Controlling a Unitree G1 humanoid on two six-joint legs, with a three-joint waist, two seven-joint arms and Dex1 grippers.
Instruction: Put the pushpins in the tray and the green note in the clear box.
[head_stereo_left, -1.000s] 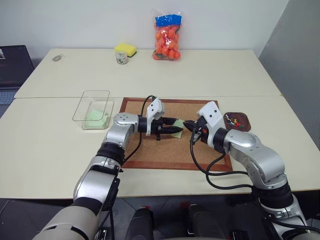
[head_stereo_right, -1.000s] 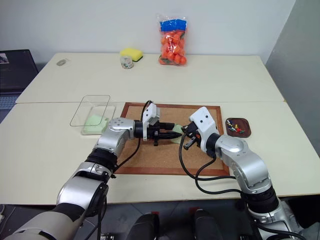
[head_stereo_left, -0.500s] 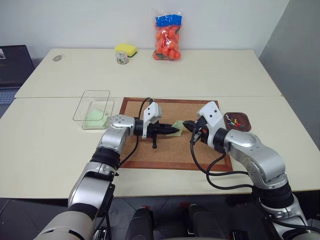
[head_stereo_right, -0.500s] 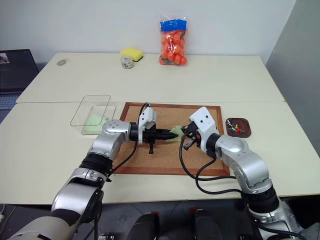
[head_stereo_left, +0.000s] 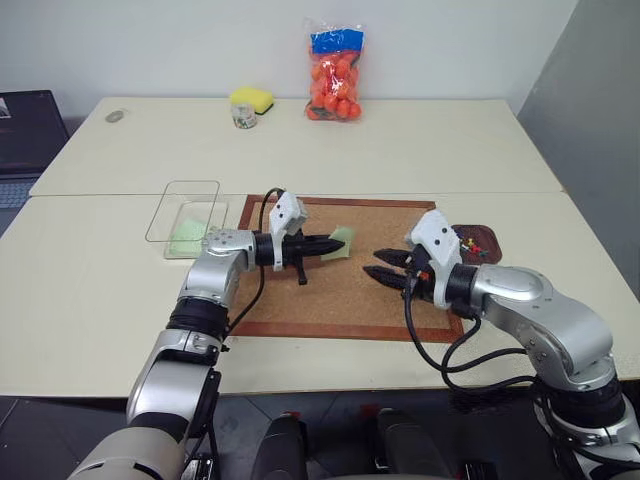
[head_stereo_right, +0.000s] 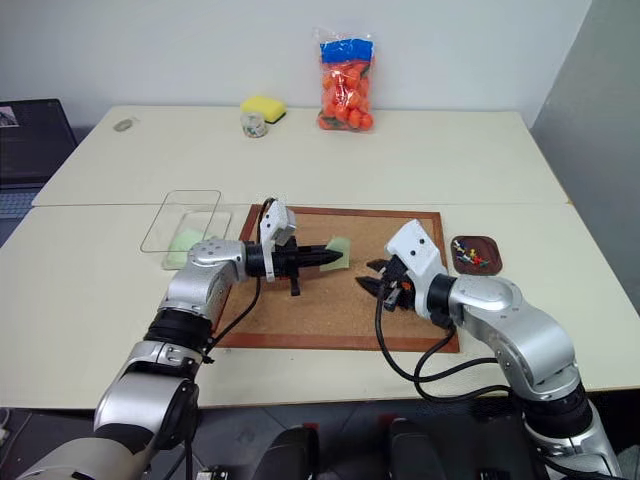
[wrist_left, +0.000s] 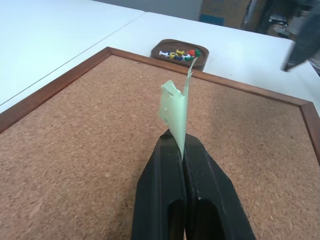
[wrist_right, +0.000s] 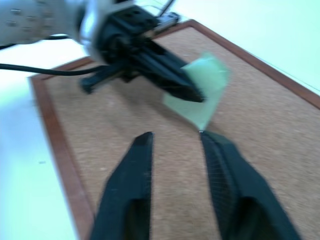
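Left gripper (head_stereo_left: 335, 243) pinches the green note (head_stereo_left: 341, 240) edge-on above the cork board (head_stereo_left: 340, 300); the clear box (head_stereo_left: 187, 212) lies behind it, leftward. Right gripper (head_stereo_left: 379, 264) hangs part-open, empty. Pushpins (head_stereo_left: 468, 241) sit in the tray (head_stereo_left: 487, 236).

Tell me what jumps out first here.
The left gripper, jaws shut on the green note, holds it above the cork board. The right gripper hangs open beside it. On the far table edge stands a bag of orange balls.
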